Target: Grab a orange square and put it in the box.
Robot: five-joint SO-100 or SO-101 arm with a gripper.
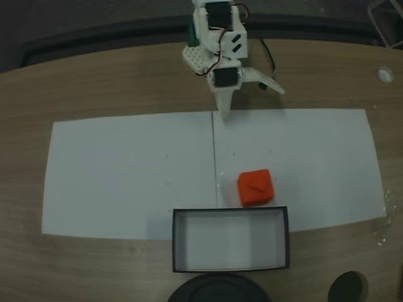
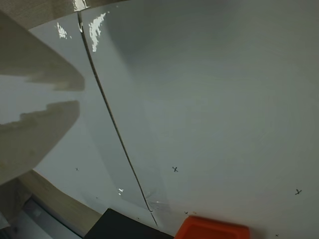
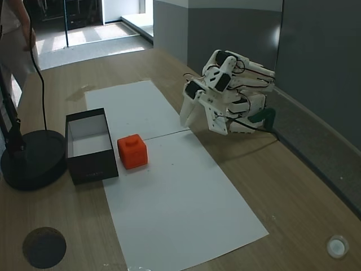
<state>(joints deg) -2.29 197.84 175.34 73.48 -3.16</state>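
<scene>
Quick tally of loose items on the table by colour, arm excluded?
Orange: 1, the orange square, sitting on the paper just outside the box.
Black-walled: 1, the box, white inside.
Black: 1, the round base beside the box.
White: 2, the paper sheets laid edge to edge.
Total: 5

It looks like an office or lab room. A long curved wood-grain table [image 3: 293, 186] stands against grey partition walls [image 3: 316, 51], with white paper sheets [image 3: 186, 203] taped down and a glass doorway [image 3: 73, 17] beyond.
</scene>
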